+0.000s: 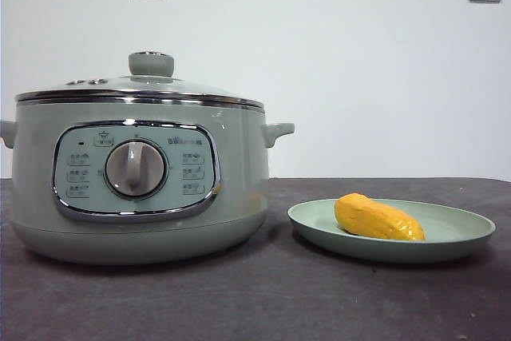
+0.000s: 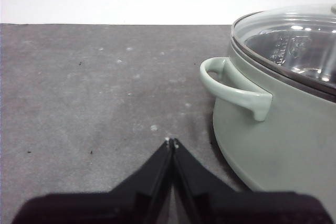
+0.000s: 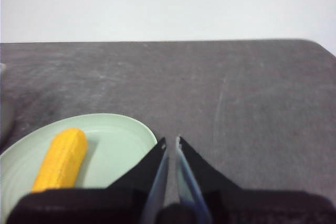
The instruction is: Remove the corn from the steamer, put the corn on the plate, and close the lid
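front view, steamer: sits on the counter, dial facing the camera. No arm in this view.
front view, lid: seated on the steamer rim, knob up. Looks closed.
front view, plate: on the counter just beside the steamer, to the right of its dial panel.
front view, corn: lies inside the plate, long axis roughly level, tapered end pointing away from the steamer.
left wrist view, left hand: jaws pressed together, holding nothing, low over bare counter.
left wrist view, steamer: near the left hand, side handle towards it; lid in place over the pot.
right wrist view, right hand: jaws nearly together, only a thin slit between the tips, nothing gripped.
right wrist view, plate: rim just beside the right hand's tips.
right wrist view, corn: on the plate, long axis running roughly along the hand's pointing direction, offset to the far side of the plate rim from the tips.
key relation: right hand is nearer the corn, left hand nearer the steamer.
status, my read: corn plated, lid on; nothing left to grasp, both arms clear.
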